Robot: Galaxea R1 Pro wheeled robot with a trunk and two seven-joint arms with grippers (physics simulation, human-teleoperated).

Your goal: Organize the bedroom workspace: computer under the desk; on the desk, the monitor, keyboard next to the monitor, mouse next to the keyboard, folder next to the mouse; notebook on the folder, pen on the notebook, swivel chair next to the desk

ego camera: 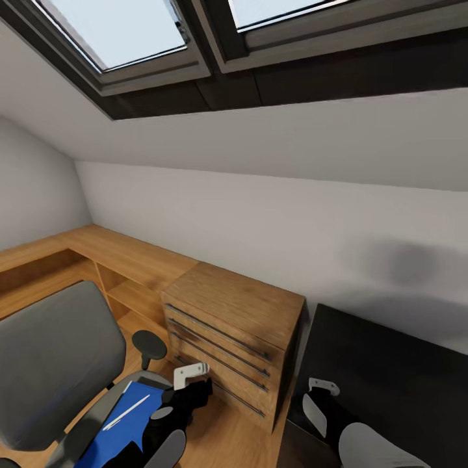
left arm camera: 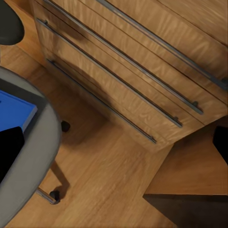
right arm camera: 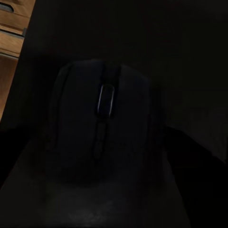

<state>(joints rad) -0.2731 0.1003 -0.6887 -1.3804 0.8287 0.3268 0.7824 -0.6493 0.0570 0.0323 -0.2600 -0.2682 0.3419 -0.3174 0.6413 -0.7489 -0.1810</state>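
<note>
**Mouse close under the right tool, folder waiting on the chair**

Mouse (right arm camera: 102, 128) sits nearest the lens in the right wrist view, dark on a dark tabletop (right arm camera: 190, 42), its scroll wheel catching a little light. Whether the right tool (ego camera: 322, 389) is clamped on it, or merely hanging over it, cannot be told: the fingers are lost in the blackness around the mouse. In the head view that tool hangs over the tabletop's near corner.

On the chair (ego camera: 55, 364) seat lies the blue folder (ego camera: 120, 426) with a white pen (ego camera: 127, 412) across it (a notebook may lie there too, but it cannot be made out). The left tool (ego camera: 192, 372) hovers beside the seat, in front of the drawers (ego camera: 227, 338); its fingers are not clear enough to say if they are apart or together.

Risks, as a judgement: a blind grasp could push the mouse along the tabletop, and lifting the folder carelessly would roll the pen off.

Monitor, keyboard and computer cannot be seen, and the chair is cut off at the edge.
</note>
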